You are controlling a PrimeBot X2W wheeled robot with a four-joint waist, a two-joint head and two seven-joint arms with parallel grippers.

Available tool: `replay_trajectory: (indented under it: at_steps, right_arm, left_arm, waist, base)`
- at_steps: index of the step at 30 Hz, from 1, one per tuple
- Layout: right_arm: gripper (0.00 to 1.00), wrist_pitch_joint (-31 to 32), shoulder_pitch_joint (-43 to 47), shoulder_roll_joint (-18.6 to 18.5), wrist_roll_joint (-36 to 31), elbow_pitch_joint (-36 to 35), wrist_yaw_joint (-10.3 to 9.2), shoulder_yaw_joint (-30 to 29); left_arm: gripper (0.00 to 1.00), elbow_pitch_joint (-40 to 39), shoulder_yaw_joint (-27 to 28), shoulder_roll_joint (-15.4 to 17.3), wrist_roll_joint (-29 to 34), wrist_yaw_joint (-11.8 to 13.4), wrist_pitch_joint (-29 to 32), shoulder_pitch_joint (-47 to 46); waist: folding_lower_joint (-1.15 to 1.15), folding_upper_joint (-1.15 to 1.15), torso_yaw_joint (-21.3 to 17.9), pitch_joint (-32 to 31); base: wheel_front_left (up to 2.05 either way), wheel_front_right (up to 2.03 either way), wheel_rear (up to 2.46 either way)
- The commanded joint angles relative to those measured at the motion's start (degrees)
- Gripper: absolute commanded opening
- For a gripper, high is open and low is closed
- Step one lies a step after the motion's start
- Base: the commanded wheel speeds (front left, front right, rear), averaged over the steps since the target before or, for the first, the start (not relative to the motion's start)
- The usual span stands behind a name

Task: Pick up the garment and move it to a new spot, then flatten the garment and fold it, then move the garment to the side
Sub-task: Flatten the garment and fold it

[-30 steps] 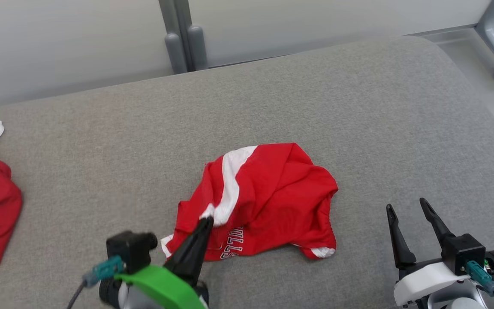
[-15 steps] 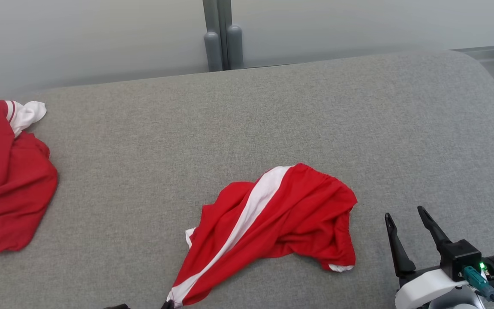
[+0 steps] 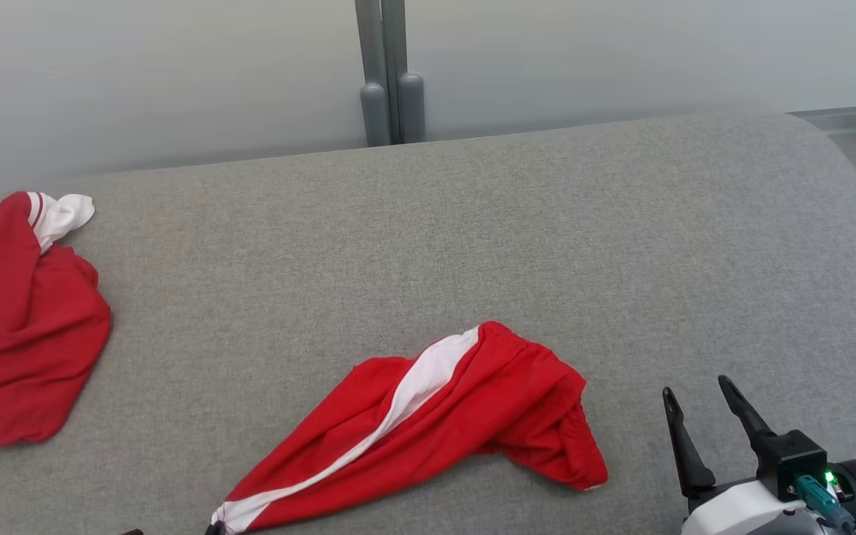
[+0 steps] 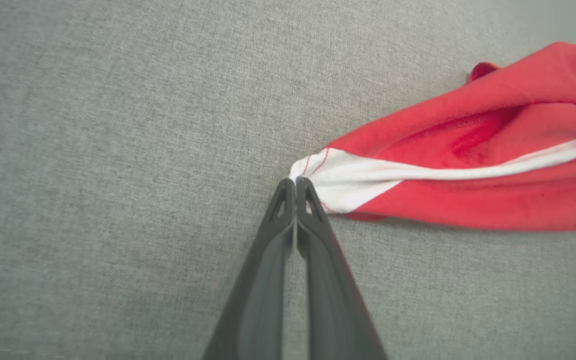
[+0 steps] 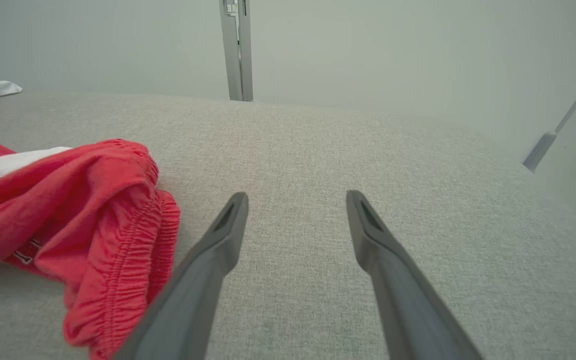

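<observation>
I count two red clothes on the grey cushion [image 3: 547, 223]. The garment [image 3: 428, 423] lies stretched out near the front edge, and a second red heap [image 3: 19, 327] sits well apart at far left. My left gripper [image 4: 295, 182], held low over the cushion, pinches the garment's white-striped corner. My right gripper [image 3: 696, 386] hovers near its other end, fingers spread, empty. A grey post [image 3: 391, 74] stands behind.
</observation>
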Motion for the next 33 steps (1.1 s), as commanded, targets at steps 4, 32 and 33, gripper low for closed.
replay_trajectory:
  at_steps: [4,32,33]
  right_arm:
    - [1.00,-0.20,0.45,0.09,-0.07,0.25,-0.08,-0.13]
    - [1.00,-0.20,-5.35,1.52,1.09,-1.18,-0.08,0.68]
    - [1.00,-0.20,-5.41,1.52,1.03,-1.18,-0.08,0.54]
  left_arm:
    - [1.00,-1.99,-0.43,-0.12,-2.38,-0.81,2.77,1.70]
    - [1.00,-5.64,-13.66,-3.41,2.16,-5.41,31.80,-35.57]
    - [1.00,-3.42,-13.92,-3.94,1.88,-5.83,32.35,-36.61]
  waist:
    - [0.00,0.00,-0.86,-0.10]
    - [0.00,0.00,-10.89,9.33]
    - [0.00,0.00,-11.30,9.43]
  base:
    - [0.00,0.00,0.00]
    - [0.00,0.00,0.00]
    - [0.00,0.00,0.00]
